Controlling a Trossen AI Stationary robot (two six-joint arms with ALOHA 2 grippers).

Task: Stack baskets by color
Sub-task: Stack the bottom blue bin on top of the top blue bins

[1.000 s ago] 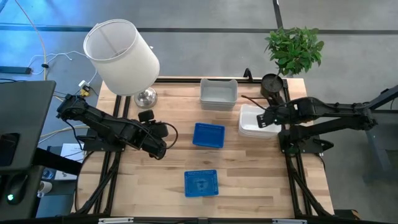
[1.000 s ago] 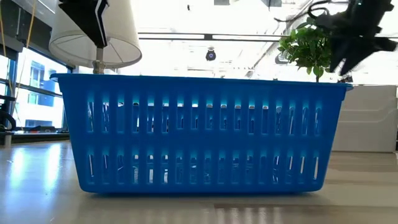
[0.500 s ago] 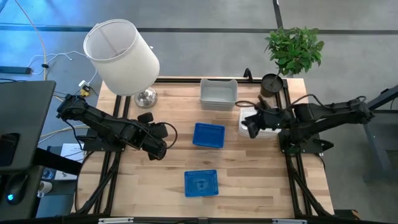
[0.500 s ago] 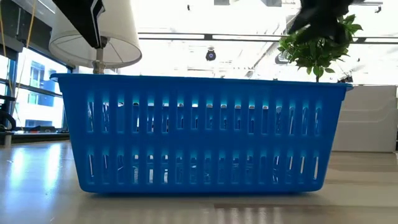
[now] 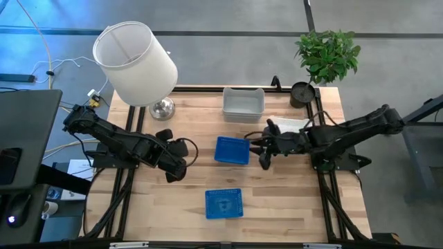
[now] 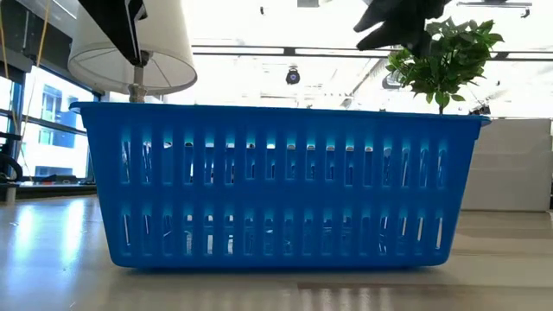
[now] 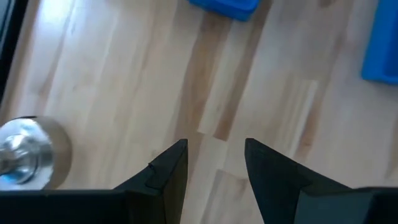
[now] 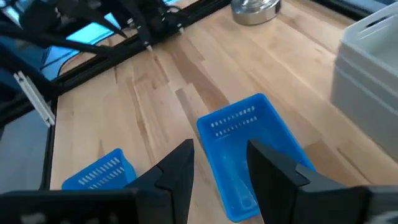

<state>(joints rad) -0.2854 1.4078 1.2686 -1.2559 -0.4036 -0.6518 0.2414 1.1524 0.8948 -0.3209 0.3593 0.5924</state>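
Right gripper (image 5: pixel 264 153) has moved from the white baskets (image 5: pixel 292 126) toward the middle blue basket (image 5: pixel 232 150) (just beside it), fingers apart, holding nothing.

My right gripper (image 5: pixel 264 153) hangs above the table (image 5: pixel 187 207) just beside the middle blue basket (image 5: pixel 232 150), fingers parted with nothing between them. Bare wood lies between that basket and the front blue basket (image 5: pixel 223 203), wide enough to pass through. Behind the middle basket the grey basket (image 5: pixel 243 104) blocks the far edge, and the white baskets (image 5: pixel 294 124) sit under my right arm. My left gripper (image 5: pixel 178 166) waits over open board on the other side, jaws apart. The lamp base (image 5: pixel 163 108) and its wide shade (image 5: pixel 135 62) crowd the far left corner; the plant pot (image 5: pixel 302 93) guards the far right one.
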